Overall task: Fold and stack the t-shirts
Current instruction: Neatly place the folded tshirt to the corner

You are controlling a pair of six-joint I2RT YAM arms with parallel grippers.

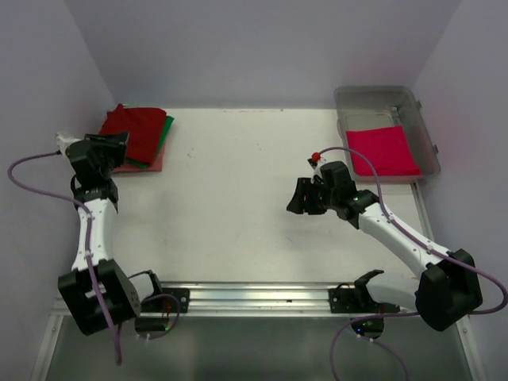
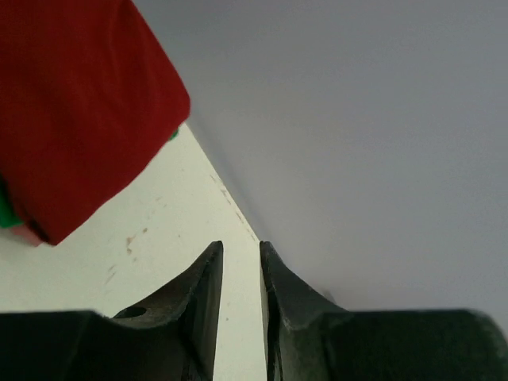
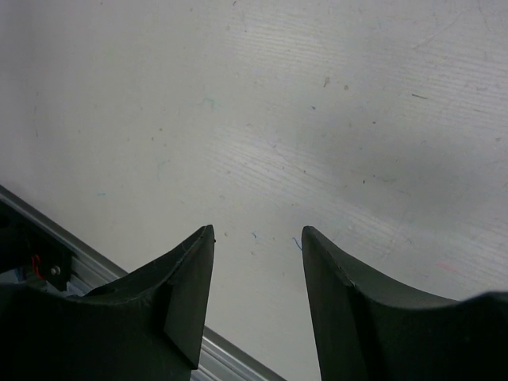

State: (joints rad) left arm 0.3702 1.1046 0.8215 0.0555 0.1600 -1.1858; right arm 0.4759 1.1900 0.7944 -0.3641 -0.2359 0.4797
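A folded stack lies at the table's far left: the dark red t-shirt (image 1: 136, 128) on top, a green t-shirt (image 1: 166, 133) under it, a salmon pink t-shirt (image 1: 149, 165) at the bottom. My left gripper (image 1: 117, 144) hovers at the stack's near-left edge. In the left wrist view the left gripper (image 2: 241, 246) is open by a narrow gap and holds nothing, with the dark red t-shirt (image 2: 71, 103) up and to the left. A bright pinkish-red t-shirt (image 1: 383, 149) lies folded in the clear tub (image 1: 422, 119). My right gripper (image 1: 296, 198) (image 3: 258, 230) is open and empty over bare table.
The tub stands at the far right corner against the wall. Walls close in the table at the back and on both sides. A metal rail (image 1: 254, 295) with the arm bases runs along the near edge; it also shows in the right wrist view as a rail (image 3: 87, 266).
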